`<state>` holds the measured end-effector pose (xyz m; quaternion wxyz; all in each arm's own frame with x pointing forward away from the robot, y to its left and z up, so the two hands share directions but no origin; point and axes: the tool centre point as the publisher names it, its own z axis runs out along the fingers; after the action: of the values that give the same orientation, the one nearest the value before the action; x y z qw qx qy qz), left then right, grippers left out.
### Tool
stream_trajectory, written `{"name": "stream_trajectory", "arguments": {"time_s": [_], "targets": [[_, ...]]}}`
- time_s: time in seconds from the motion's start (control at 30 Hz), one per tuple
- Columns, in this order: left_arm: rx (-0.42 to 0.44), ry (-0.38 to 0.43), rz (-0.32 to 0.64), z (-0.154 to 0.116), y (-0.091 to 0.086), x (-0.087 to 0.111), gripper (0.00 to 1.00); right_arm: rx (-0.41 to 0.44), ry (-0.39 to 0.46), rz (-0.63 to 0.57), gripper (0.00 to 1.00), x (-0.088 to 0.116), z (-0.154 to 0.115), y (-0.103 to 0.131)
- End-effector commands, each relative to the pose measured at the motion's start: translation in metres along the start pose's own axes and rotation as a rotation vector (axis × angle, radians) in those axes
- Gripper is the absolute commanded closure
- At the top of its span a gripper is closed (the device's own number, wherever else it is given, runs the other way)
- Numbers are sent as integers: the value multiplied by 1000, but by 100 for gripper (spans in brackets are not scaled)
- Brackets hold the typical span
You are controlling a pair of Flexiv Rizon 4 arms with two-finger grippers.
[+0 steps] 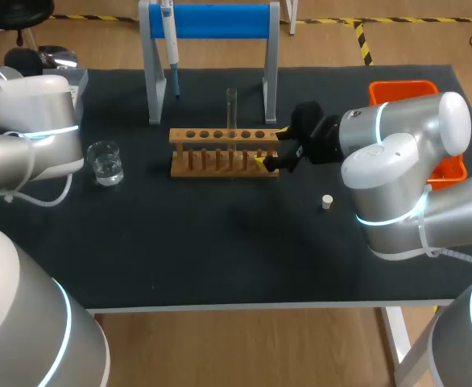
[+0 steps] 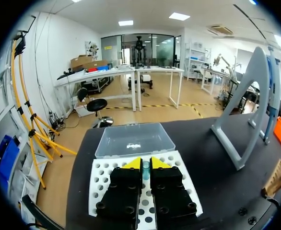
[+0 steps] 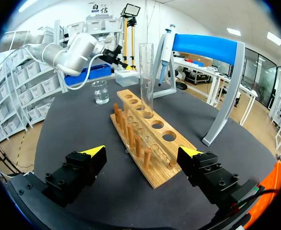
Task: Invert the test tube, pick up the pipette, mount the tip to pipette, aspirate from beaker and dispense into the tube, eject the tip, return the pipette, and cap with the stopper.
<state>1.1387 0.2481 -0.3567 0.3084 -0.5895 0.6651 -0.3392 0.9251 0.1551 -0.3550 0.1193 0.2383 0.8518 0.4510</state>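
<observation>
We are treating inversion as finished — the test tube is standing upright in the rack, the right gripper hanging wide open and empty at its end — and judging the hung pipette the next grasp.

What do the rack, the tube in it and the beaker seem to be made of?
Rack: looks like unpainted wood, pale brown, matt.
Tube: clear and glossy, probably glass, perhaps plastic.
Beaker: likewise clear, liquid showing through; glass or plastic.
</observation>
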Motion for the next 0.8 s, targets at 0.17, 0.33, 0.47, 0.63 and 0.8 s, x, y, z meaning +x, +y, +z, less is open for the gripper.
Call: {"name": "stream_trajectory", "arguments": {"time_s": [0.17,0.33,0.47,0.63,0.8], "targets": [[19,-11,6,-10,-5,2,100,1,1,0,0,0,0,0],[31,-25,17,-16,-12,3,100,1,1,0,0,0,0,0],[45,-34,24,-22,-19,3,100,1,1,0,0,0,0,0],[65,-44,33,-30,-27,5,100,1,1,0,0,0,0,0],[82,-52,42,-39,-33,8,100,1,1,0,0,0,0,0]]}}
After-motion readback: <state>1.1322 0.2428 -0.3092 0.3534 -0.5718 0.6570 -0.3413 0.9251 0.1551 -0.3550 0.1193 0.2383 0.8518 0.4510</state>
